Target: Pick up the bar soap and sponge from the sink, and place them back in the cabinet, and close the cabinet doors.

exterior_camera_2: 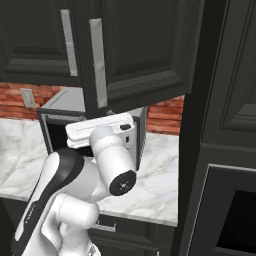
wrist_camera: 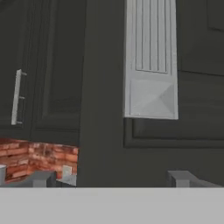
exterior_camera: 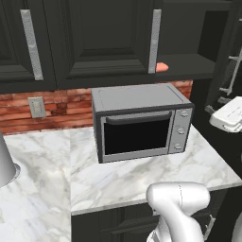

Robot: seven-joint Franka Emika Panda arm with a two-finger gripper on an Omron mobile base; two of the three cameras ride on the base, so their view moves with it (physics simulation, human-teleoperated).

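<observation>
Soap (exterior_camera: 161, 66) is lying on the cabinet shelf (exterior_camera: 189, 64), so the gripper (wrist_camera: 113, 177), fingers spread and empty, is facing the door handle (wrist_camera: 151, 59), likely for closing

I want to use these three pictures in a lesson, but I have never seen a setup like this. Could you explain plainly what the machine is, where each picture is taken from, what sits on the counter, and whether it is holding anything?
This is a computer-rendered kitchen with a white robot arm on a base that can drive. Two pictures come from cameras on that base, behind the arm to its left and right. The third comes from a camera on the hand, facing a cabinet door and its silver handle. On the marble counter stands a grey toaster oven. A pink bar soap lies on the cabinet shelf. The gripper is open and holds nothing.
</observation>
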